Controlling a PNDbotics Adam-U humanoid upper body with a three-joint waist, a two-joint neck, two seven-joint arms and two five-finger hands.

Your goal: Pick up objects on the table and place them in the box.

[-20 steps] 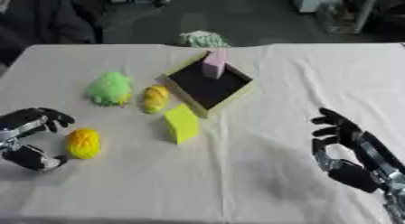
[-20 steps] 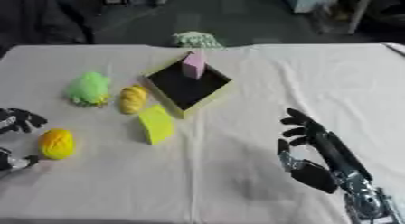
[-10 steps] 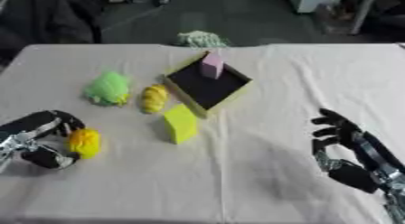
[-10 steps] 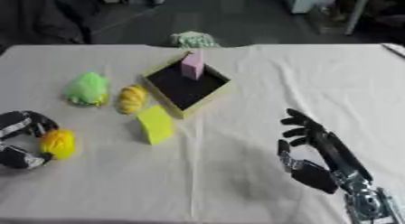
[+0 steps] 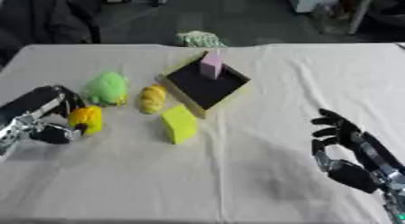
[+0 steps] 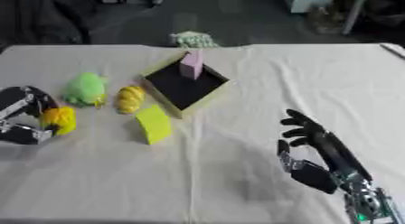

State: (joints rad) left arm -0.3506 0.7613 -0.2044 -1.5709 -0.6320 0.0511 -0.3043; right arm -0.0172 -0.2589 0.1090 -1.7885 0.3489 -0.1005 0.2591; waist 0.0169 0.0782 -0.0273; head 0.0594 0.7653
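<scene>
Left eye view: at mid left, the left hand (image 5: 49,114) curls round the yellow-orange object (image 5: 85,119), fingers over it and thumb below. Box (image 5: 205,83) in the upper centre, pink block (image 5: 211,65) standing at its far corner. Green toy (image 5: 106,88), yellow toy (image 5: 152,98) and yellow block (image 5: 180,123) lie on the worktop (image 5: 237,173).

Right eye view: the left forearm is cut off at the edge; the right hand (image 6: 313,146), lower right, shows more fully, fingers relaxed, empty. The greenish thing (image 6: 192,39) at the far edge stays indistinct.

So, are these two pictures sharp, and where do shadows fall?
Left eye view: soft all over; the yellow block has blurred edges and a faint shadow lies on the cloth near the right hand. Right eye view: equally soft; the left hand is smeared, and the background is dark.
</scene>
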